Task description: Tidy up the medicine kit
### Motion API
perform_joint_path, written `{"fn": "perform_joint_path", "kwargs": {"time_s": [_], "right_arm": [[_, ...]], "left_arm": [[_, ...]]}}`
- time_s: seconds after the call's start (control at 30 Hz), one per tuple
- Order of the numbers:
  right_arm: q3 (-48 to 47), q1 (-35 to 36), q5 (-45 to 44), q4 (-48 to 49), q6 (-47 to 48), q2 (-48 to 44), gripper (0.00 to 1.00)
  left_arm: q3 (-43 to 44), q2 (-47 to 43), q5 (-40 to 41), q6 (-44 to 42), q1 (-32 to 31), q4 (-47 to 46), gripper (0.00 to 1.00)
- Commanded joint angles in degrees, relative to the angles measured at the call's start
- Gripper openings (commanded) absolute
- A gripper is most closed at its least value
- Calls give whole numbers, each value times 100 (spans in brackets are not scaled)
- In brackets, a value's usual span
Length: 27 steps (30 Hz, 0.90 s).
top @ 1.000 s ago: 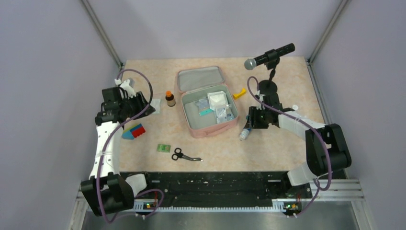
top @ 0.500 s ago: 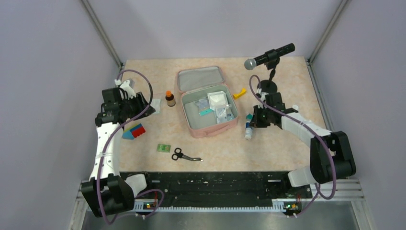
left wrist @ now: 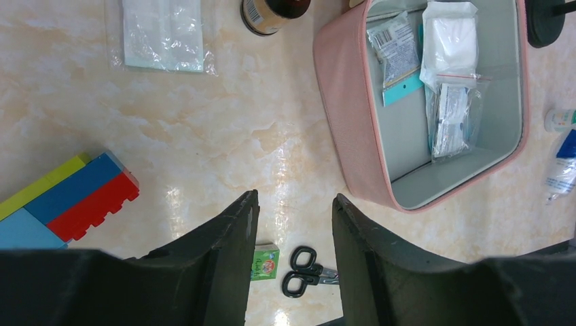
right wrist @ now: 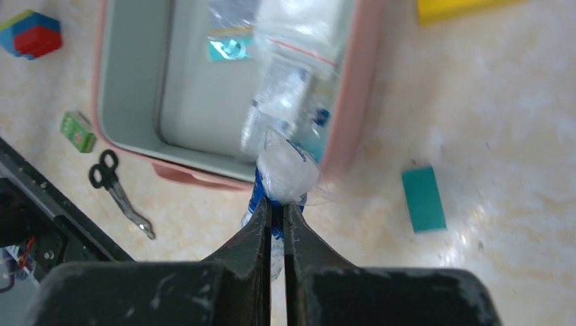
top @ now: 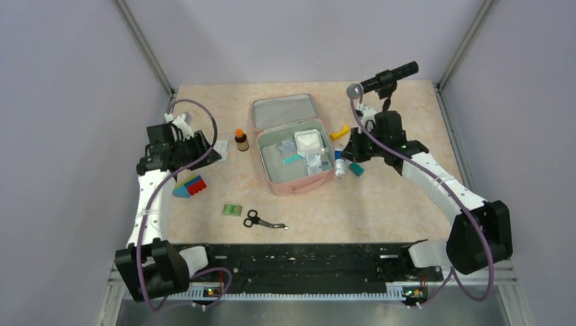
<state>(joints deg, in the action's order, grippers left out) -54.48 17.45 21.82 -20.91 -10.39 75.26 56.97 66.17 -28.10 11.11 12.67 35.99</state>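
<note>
Medicine kit [top: 302, 182] lies open in the middle of the table, lid folded back toward the far side; packets are heaped in its far right part, and bare lining shows along its left and near sides. The right gripper [right wrist: 277, 207] is clamped on the top of a clear bagged item [right wrist: 285, 173] with something blue inside, hanging right at the kit's right wall near the front corner; the step in hand looks like carrying this bag into the case.

To do it well, I judge the bag must ride high enough for its dangling end to clear the pink wall; then go left over the bare lining, not onto the heap; then be let go low, so it settles inside. The hold is a pinch of thin film, so a sharp move could swing it or let it slip.

A teal card [right wrist: 423, 199] lies on the table just right of the kit. The left gripper [left wrist: 292, 204] hovers well to the left, jaws parted with nothing between them; a brown bottle [top: 241, 139], scissors [top: 261, 221] and a small green box [top: 232, 210] lie outside the case.
</note>
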Motion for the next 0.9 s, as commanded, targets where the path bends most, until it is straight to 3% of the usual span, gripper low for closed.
{"fn": "perform_joint_path", "kwargs": {"time_s": [0.0,0.27,0.5,0.87], "right_arm": [[-881,765,203,718,332,441,0],[-2098,1600,-33,1154,903,1976,0],[-3051,1763,-178,986,1621,3407,0],[-2869,1981,-424,722,1703,3687,0]], "left_arm": [[151,-114,-65,53,8,-250,49],[54,-491,244,-63,15,15,49],[-28,-792,425,-263,30,296,49],[-25,-688,402,-183,132,99,50]]}}
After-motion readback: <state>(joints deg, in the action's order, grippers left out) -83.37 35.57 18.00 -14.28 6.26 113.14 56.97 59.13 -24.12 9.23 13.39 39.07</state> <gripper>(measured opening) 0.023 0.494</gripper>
